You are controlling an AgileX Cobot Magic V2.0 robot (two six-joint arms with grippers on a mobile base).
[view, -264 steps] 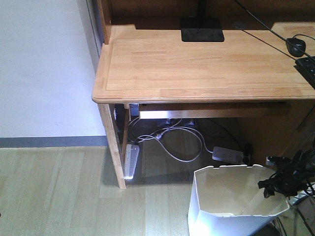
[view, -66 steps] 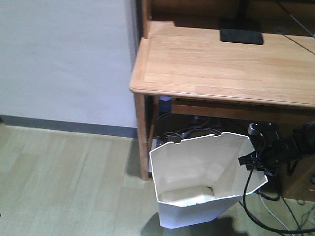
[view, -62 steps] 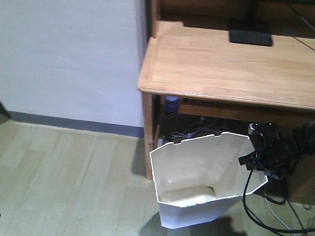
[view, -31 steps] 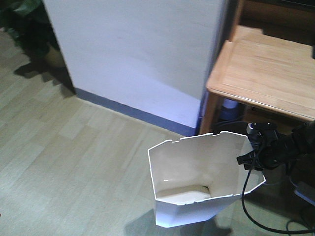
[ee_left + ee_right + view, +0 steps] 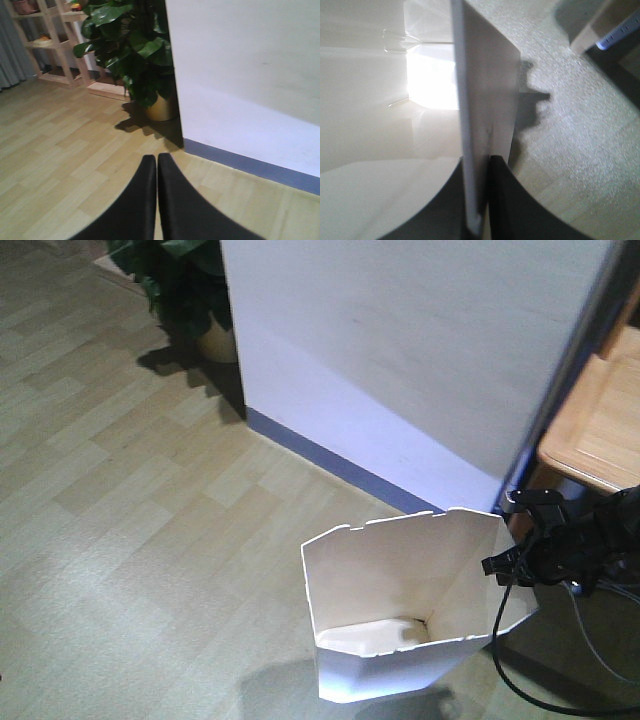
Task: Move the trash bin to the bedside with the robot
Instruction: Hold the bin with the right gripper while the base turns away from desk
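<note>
The white trash bin (image 5: 400,610), cream inside, hangs tilted just above the wooden floor at the lower middle of the front view. My right gripper (image 5: 505,562) is shut on the bin's right rim. In the right wrist view the bin wall (image 5: 480,100) runs between my two black fingers (image 5: 502,200), with the right gripper (image 5: 479,200) clamped on it. My left gripper (image 5: 157,165) is shut and empty, pointing at the floor by a wall. The bed is out of view.
A white wall with a blue-grey skirting (image 5: 340,465) juts out ahead. A potted plant (image 5: 190,290) stands at its far corner, also in the left wrist view (image 5: 145,55). Wooden shelves (image 5: 55,45) stand beyond. The wooden desk's corner (image 5: 605,440) is at the right. Black cables (image 5: 520,670) trail below my right arm.
The view has swung left: the desk slid off to the right, and the wall corner, open floor and plant came in. The bin stays held in the same place in the view.
</note>
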